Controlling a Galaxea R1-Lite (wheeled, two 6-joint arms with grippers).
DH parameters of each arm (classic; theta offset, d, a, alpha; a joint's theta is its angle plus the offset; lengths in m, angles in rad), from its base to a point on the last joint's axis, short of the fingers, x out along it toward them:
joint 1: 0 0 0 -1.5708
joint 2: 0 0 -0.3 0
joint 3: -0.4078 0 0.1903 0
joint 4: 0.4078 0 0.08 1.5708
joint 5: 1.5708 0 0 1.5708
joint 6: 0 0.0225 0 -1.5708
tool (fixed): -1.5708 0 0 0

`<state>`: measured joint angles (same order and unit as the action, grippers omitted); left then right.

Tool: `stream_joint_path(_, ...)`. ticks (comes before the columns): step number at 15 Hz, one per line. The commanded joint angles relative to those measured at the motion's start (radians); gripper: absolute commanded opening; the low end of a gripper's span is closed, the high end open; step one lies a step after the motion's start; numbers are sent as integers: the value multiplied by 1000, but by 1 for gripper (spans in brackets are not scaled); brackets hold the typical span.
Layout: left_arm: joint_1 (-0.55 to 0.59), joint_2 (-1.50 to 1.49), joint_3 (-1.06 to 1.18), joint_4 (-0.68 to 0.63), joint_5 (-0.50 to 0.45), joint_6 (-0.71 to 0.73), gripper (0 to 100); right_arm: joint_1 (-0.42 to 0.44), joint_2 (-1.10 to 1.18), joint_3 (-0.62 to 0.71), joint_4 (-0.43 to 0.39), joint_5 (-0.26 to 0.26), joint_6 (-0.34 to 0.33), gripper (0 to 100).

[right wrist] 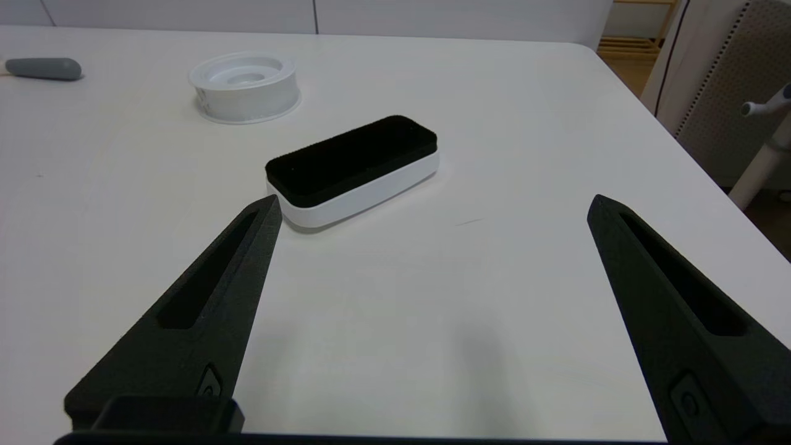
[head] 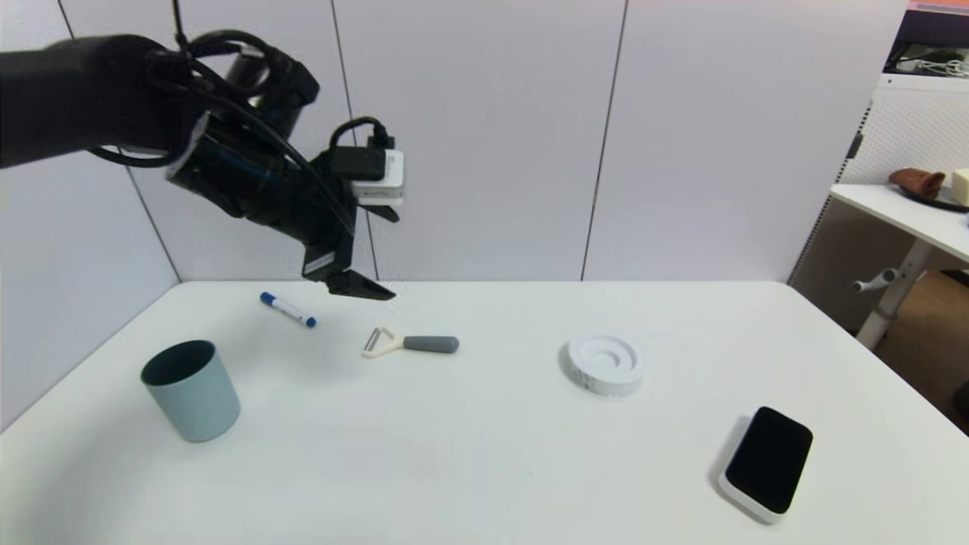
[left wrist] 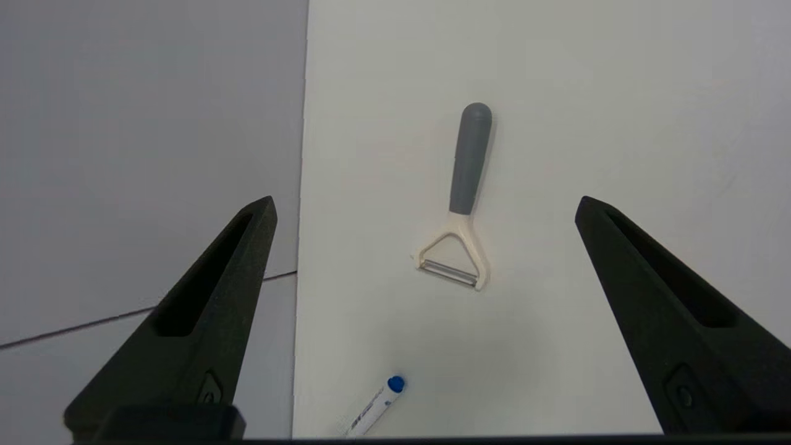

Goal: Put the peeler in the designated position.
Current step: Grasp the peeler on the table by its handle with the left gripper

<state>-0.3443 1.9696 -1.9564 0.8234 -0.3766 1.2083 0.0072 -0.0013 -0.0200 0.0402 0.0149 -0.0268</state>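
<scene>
The peeler (head: 409,344) lies flat on the white table (head: 469,439), its cream forked head toward the left and its grey handle toward the right. In the left wrist view the peeler (left wrist: 460,204) sits between my two fingers, well below them. My left gripper (head: 362,287) hangs open above the table's far edge, a little behind and to the left of the peeler, holding nothing. My right gripper (right wrist: 429,207) is open over the table's near right part and is out of the head view. The whole grey handle of the peeler (right wrist: 43,68) shows in the right wrist view.
A blue-capped white marker (head: 288,309) lies left of the peeler. A grey-blue cup (head: 191,390) stands at the near left. A white ring-shaped disc (head: 606,363) sits right of centre, and a black-topped white eraser block (head: 766,462) lies at the near right.
</scene>
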Motion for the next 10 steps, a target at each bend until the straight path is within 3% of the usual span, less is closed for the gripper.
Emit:
stream_joint_path(1, -10, 134, -7, 5, -67, -42, 100, 0, 0, 0, 1, 0, -1, 100)
stream_joint_path(4, -7, 196, -13, 0, -166, -193, 100, 0, 0, 0, 0, 0, -1, 100)
stream_joint_path(10, 31, 316, -13, -66, -281, -230, 100, 0, 0, 0, 0, 0, -1, 100)
